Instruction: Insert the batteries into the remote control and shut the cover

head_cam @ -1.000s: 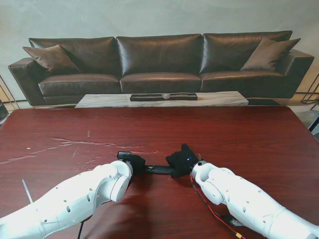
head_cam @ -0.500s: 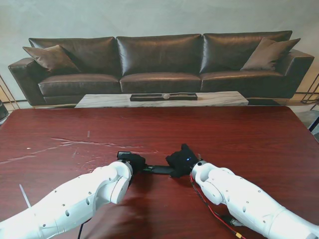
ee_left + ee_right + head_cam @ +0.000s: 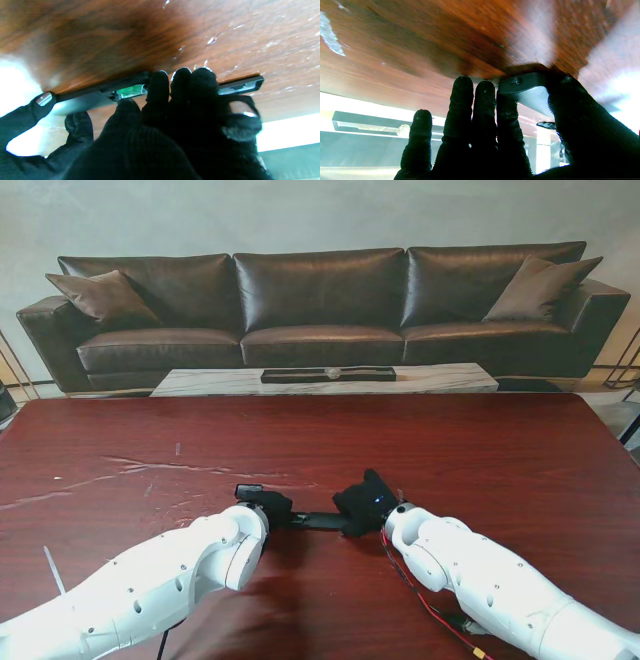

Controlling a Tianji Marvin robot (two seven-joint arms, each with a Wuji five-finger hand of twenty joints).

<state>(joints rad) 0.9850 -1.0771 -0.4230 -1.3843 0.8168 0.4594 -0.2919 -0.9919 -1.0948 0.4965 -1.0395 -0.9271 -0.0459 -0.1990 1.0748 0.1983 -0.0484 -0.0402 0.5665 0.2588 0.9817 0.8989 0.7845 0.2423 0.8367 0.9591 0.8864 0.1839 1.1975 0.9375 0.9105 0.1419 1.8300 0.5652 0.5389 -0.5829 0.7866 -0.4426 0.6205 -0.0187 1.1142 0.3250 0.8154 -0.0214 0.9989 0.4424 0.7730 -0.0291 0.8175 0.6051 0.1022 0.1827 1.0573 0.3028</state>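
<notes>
1. The remote control (image 3: 318,520) lay flat on the dark red table (image 3: 480,450), at about six o'clock from the table's centre and well in from the near edge, its long axis running from nine to three o'clock between the two hands.
2. The left hand (image 3: 266,506), in a black glove, was closed on the nine-o'clock end of the remote. In the left wrist view its fingers (image 3: 183,82) pressed together on the open back of the body, beside a green-labelled battery (image 3: 130,90) seated in the bay.
3. The right hand (image 3: 366,502) gripped the three-o'clock end. The right wrist view showed the thumb on one side of the rounded end (image 3: 525,85) and three fingers (image 3: 483,100) against the other, with the little finger spread clear.
4. I could not tell from any view whether a second battery was in place, nor where the cover lay.
5. The remote looked light, thin and rigid, with smooth plastic that could slide easily on the polished wood, so it needed pinning at one end while the other hand worked.
6. The best hold seemed to be across the narrow side edges near the ends, leaving the bay free.
7. The cover's latch tabs and the battery springs were probably the delicate parts, so firm but level pressure was likely wiser than force.
8. My judgement was that battery seating was under way, with the cover not yet closed.
</notes>
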